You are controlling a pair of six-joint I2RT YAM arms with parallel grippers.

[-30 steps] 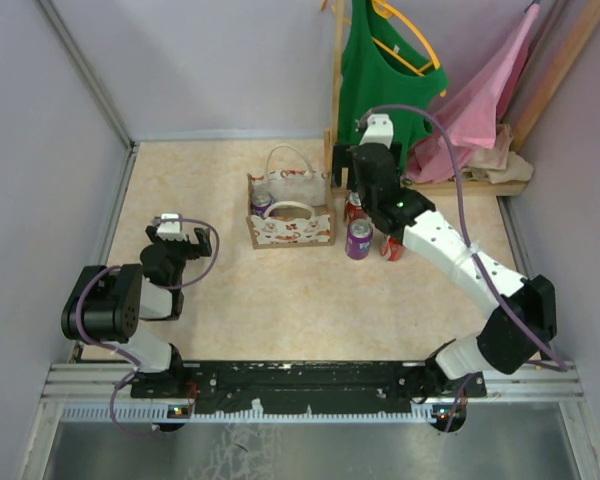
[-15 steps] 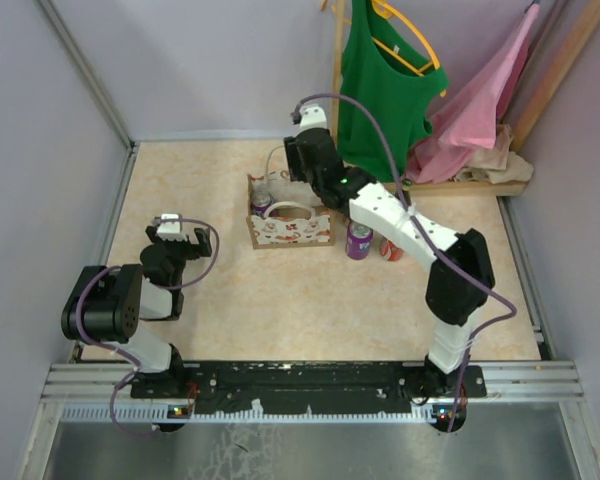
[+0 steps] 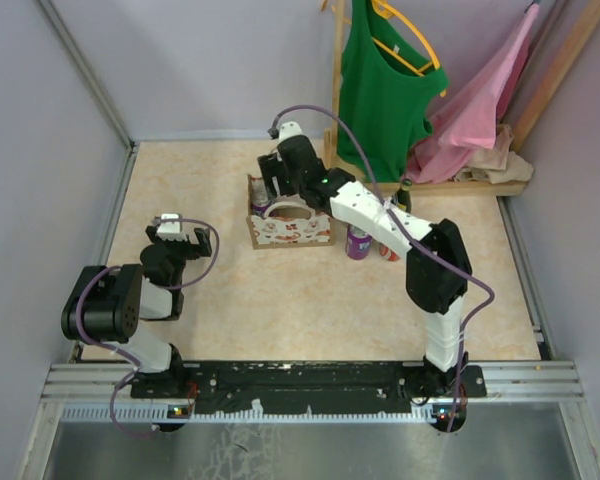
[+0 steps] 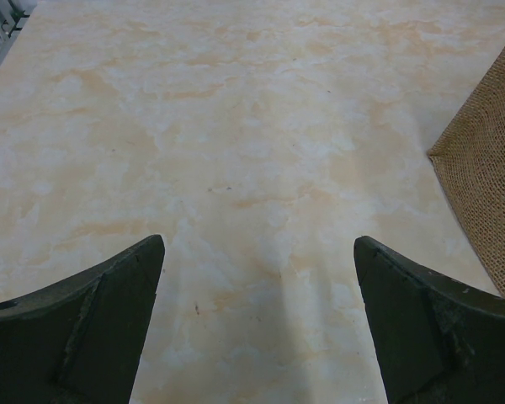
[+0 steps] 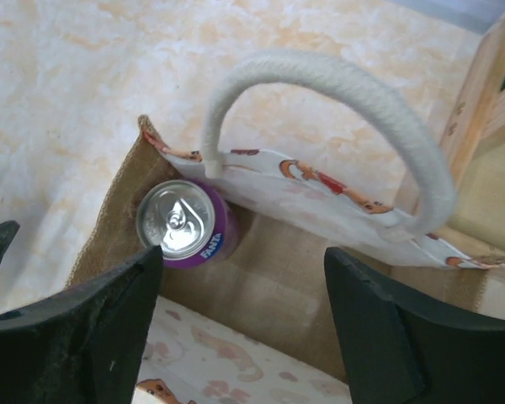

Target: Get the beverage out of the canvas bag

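Overhead: bag (image 3: 288, 222) upright near the far edge, right gripper (image 3: 277, 188) hanging over its left end, left gripper (image 3: 180, 238) well apart toward the left edge.
Left wrist: fingers (image 4: 84, 328) spread wide, gripping nothing, over bare table (image 4: 236, 126).
Right wrist: open less wide, empty, above a purple can (image 5: 185, 223) standing in the bag's corner.

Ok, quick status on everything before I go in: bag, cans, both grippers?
canvas bag: upright, open-topped, one can inside.
Fanta can: upright in the bag's corner, tab unpulled.
purple can outside: upright beside the bag.
right gripper: open, above the bag mouth.
left gripper: open, holding nothing.
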